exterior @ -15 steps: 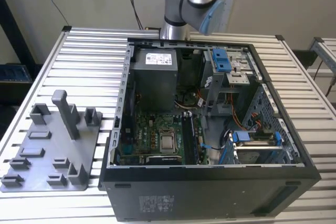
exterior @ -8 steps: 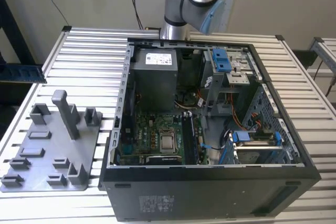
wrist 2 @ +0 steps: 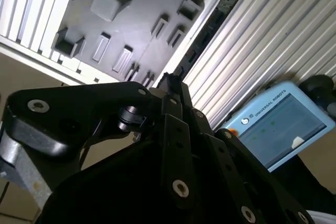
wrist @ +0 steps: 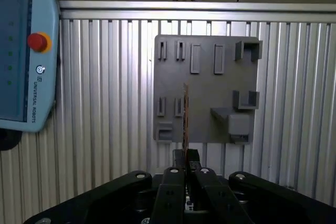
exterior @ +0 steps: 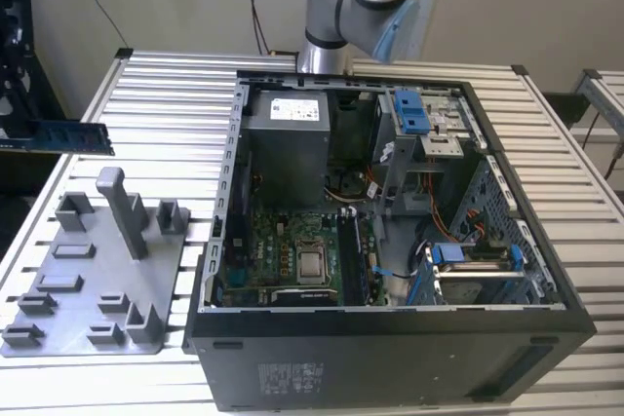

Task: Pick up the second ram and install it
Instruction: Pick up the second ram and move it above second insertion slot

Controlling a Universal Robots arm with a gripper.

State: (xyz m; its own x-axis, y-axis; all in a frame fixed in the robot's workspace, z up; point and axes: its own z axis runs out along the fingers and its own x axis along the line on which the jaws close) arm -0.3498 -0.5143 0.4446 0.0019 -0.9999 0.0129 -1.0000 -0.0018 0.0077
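Note:
The second ram (exterior: 60, 136), a long narrow dark stick, hangs level in the air at the exterior view's left, above the slatted table and behind the grey fixture tray (exterior: 93, 280). My gripper (exterior: 10, 129) holds one end of it at the picture's left edge. In the first wrist view the ram (wrist: 185, 119) shows edge-on, sticking out from between the black fingers (wrist: 178, 174) over the tray (wrist: 205, 85). In the second wrist view the ram (wrist 2: 205, 32) runs away from the gripper (wrist 2: 170, 85), which is shut on it.
The open computer case (exterior: 390, 338) lies on the table at the exterior view's right, with motherboard (exterior: 292, 250), grey power-supply box (exterior: 288, 138) and blue drive latches. The arm's base (exterior: 356, 2) stands behind it. A teach pendant (wrist: 21, 51) lies at the table's edge.

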